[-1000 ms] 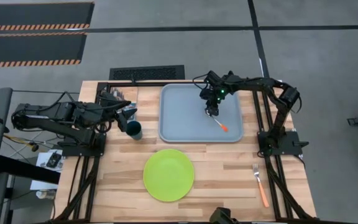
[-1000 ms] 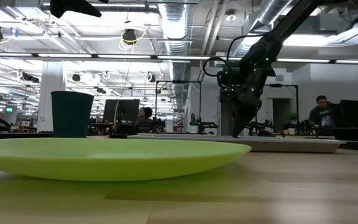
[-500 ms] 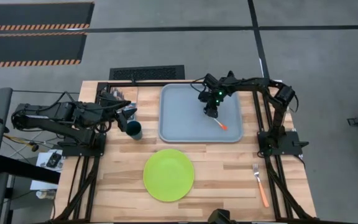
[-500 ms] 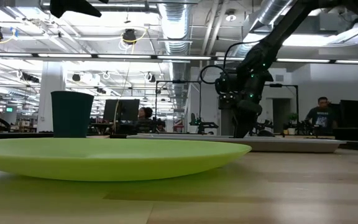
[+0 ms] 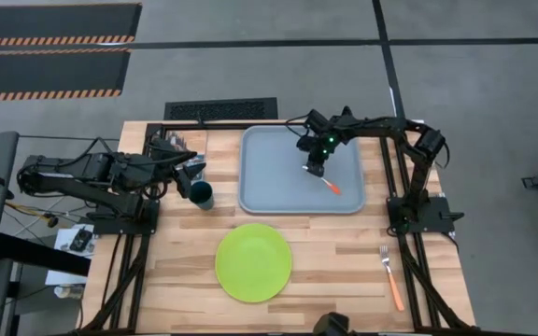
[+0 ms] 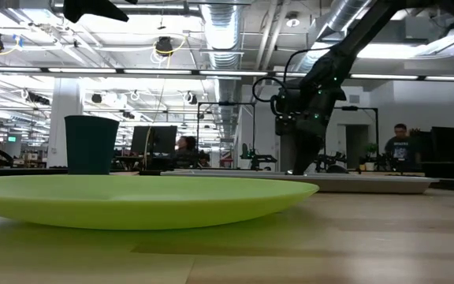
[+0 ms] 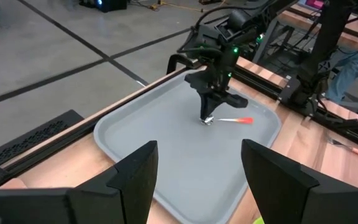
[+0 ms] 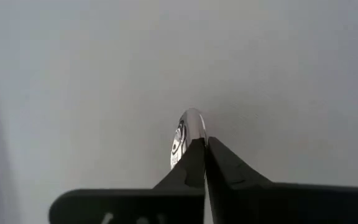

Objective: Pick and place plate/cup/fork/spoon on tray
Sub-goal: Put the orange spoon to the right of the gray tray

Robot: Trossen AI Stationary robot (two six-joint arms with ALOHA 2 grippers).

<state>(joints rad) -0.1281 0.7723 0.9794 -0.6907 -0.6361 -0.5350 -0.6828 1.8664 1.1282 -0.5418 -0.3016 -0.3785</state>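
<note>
Right gripper (image 5: 316,170) hovering low over the tray (image 5: 269,187), toward its 3 o'clock side, jaws pinched closed on the spoon (image 5: 329,183) at the bowl end; orange handle trailing toward 4 o'clock and lying on the tray floor, well inside the raised rim. Silver bowl showing just past the closed fingertips (image 8: 197,163) in the right wrist view, over plain grey tray floor. Open tray floor spreading from centre out to 9 o'clock (nothing lying there), with room toward the 12 o'clock rim as well.

Left gripper (image 5: 192,175) waiting at 9 o'clock of the tray, off its edge, jaws spread open, right beside the cup (image 5: 202,195), which is standing upright on the tabletop (image 5: 344,261) near the tray's 8 o'clock corner.

Plate (image 5: 253,261) lying flat on the tabletop at 6 o'clock of the tray, apart from its near rim. Fork (image 5: 391,277) lying near the tabletop's right edge, at about 4 o'clock from the tray, tines pointing toward 12 o'clock.
</note>
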